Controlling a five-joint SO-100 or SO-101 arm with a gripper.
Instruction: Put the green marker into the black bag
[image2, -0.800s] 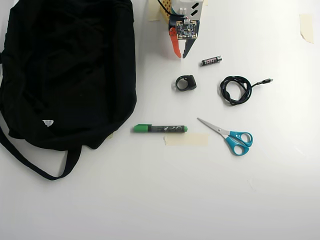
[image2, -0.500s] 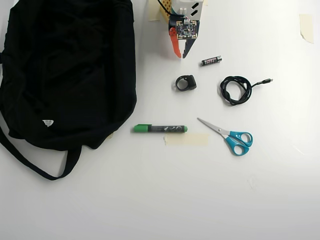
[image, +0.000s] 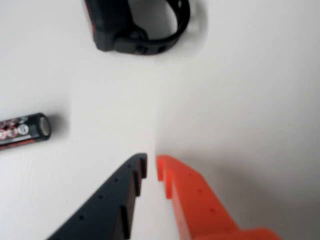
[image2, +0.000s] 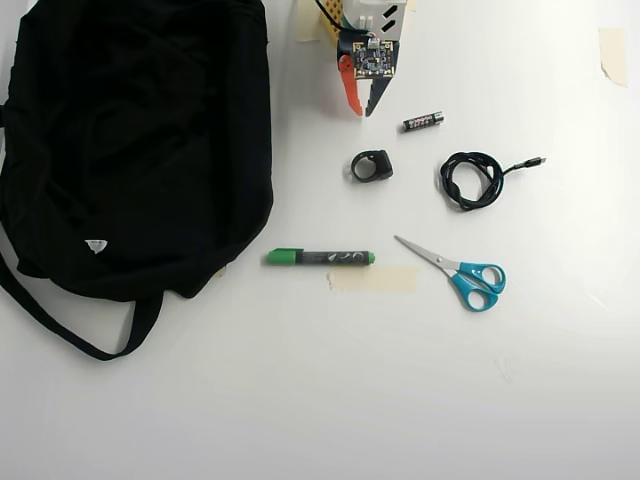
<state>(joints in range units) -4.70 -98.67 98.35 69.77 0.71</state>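
The green marker (image2: 320, 257) lies flat on the white table in the overhead view, cap to the left, just right of the black bag (image2: 135, 140); it is out of the wrist view. The bag fills the upper left, its strap (image2: 70, 330) looping below. My gripper (image2: 362, 112) is at the top centre, well above the marker in the picture and right of the bag. Its orange and black fingers almost touch at the tips and hold nothing (image: 151, 167).
A black AAA battery (image2: 423, 121) lies just right of the gripper, also in the wrist view (image: 22, 131). A small black ring-shaped object (image2: 372, 166) lies below the gripper. A coiled black cable (image2: 472, 180), blue-handled scissors (image2: 455, 270) and tape (image2: 372, 279) lie to the right.
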